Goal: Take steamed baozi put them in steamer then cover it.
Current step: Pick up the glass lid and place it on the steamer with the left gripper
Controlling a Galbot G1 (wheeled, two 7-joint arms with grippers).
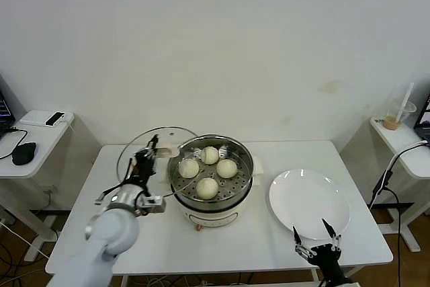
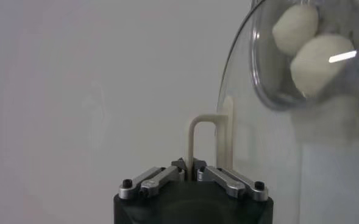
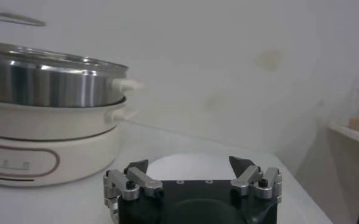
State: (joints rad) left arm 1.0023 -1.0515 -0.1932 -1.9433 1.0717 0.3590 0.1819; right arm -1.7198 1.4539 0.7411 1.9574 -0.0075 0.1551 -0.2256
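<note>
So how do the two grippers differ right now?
The left gripper is shut on the cover handle, holding the glass lid up beside the steamer; the right gripper is open and holds nothing. The left one is up at the steamer's left side, while the right one sits low at the table's front edge by the white plate. Both are the same dark two-finger type.

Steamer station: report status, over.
Left gripper shut on cover, held beside steamer. Right gripper open, idle near plate. Four baozi loaded. Nothing blocking.
</note>
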